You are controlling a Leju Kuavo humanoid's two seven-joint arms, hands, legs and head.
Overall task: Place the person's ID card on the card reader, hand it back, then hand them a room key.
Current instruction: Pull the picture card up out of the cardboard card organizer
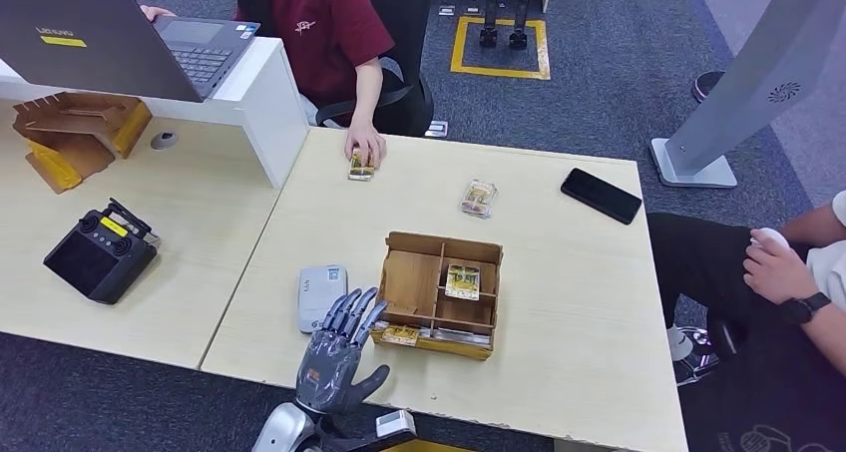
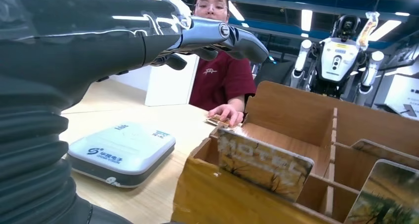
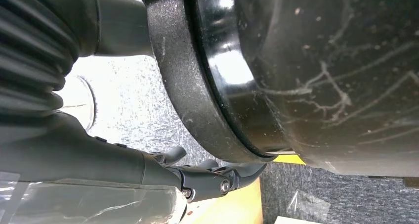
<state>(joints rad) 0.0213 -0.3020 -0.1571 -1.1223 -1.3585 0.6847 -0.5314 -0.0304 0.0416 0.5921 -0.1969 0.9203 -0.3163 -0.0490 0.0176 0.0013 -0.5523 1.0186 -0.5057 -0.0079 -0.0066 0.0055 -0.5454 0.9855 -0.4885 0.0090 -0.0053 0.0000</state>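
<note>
The left hand [image 1: 337, 347] hovers with fingers released between card reader [image 1: 321, 296] and key box [image 1: 440, 294]. The person's hand [image 1: 365, 145] covers the ID card [image 1: 360, 166] at 12 o'clock. The right hand [image 3: 207, 177] hangs empty, fingers loosely curled.

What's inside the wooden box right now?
The wooden box holds one card in a rear compartment and more cards standing in its front slot. The left hand is just beside that slot's left end.
</note>
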